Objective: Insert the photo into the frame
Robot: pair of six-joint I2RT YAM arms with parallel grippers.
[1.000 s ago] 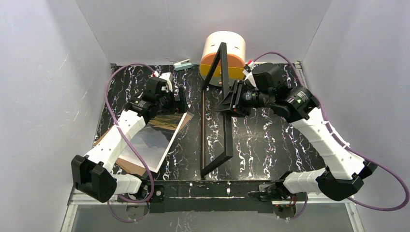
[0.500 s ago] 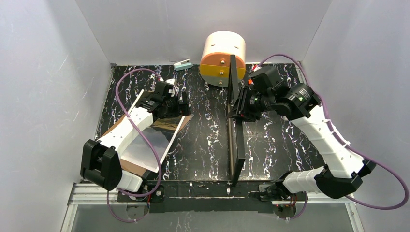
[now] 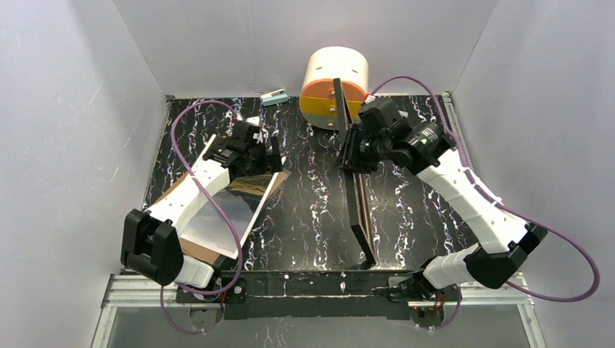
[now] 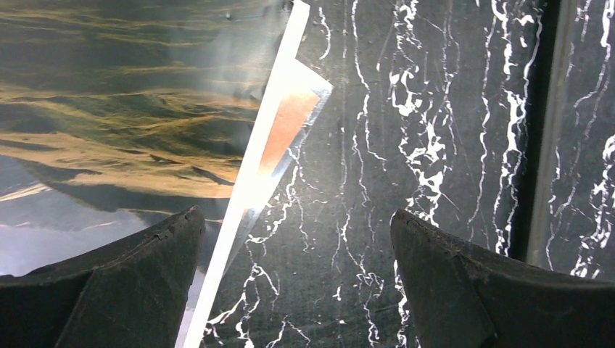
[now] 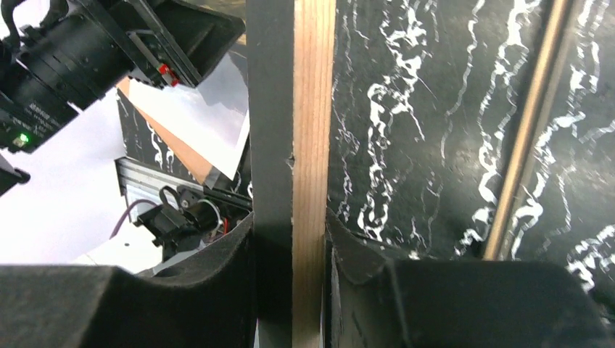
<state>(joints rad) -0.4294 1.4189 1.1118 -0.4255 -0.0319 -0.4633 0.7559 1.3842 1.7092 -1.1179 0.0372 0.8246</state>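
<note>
Since the view of half a second ago, the frame (image 3: pixel 355 210) is turned a little by the right arm: its near end is now carried toward 5 o'clock, while its far end is kept near 12 o'clock. On the black marbled table (image 3: pixel 304 217) the frame is held on its edge, seen almost edge-on, slightly right of the centre. Its black and tan rim is clamped between the fingers of the right gripper (image 3: pixel 350 156). The photo (image 3: pixel 228 206) is laid face up at 8 o'clock, on a brown board (image 3: pixel 197 250), well apart from the frame. Over its far right corner the left gripper (image 3: pixel 259 156) is held with the jaws wide apart.
</note>
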